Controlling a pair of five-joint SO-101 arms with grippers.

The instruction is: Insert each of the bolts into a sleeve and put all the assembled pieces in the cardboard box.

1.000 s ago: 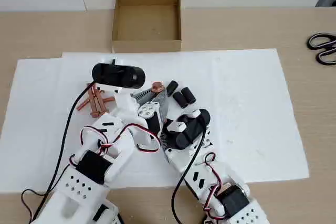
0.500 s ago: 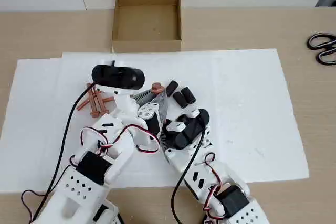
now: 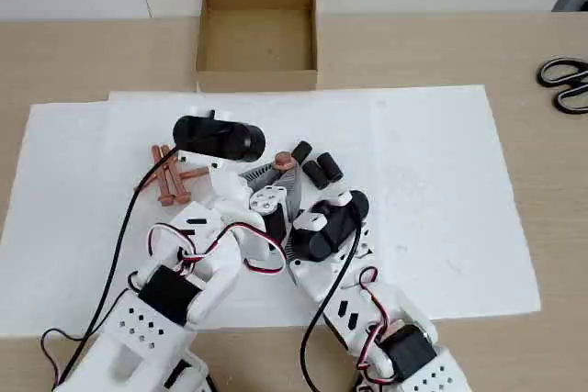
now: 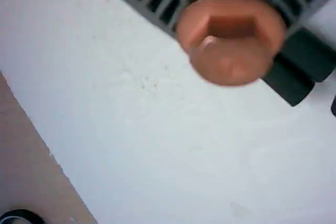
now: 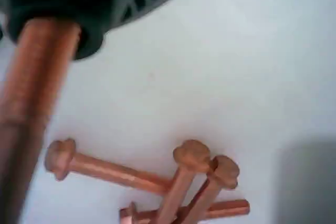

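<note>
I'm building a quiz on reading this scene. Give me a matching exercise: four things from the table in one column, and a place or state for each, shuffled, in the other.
Things:
1. box
2. scissors
3. loose bolts
4. sleeves

Places or states:
A. copper, piled on the white sheet
B. empty, past the sheet's far edge
C. black, lying close together on the sheet
D. on the bare table, at the high view's right edge

Pairs: 1-B, 2-D, 3-A, 4-C

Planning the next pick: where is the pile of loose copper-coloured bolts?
High view: the copper bolt pile lies on the white paper sheet, left side, below-left of the brown cardboard box.
</note>
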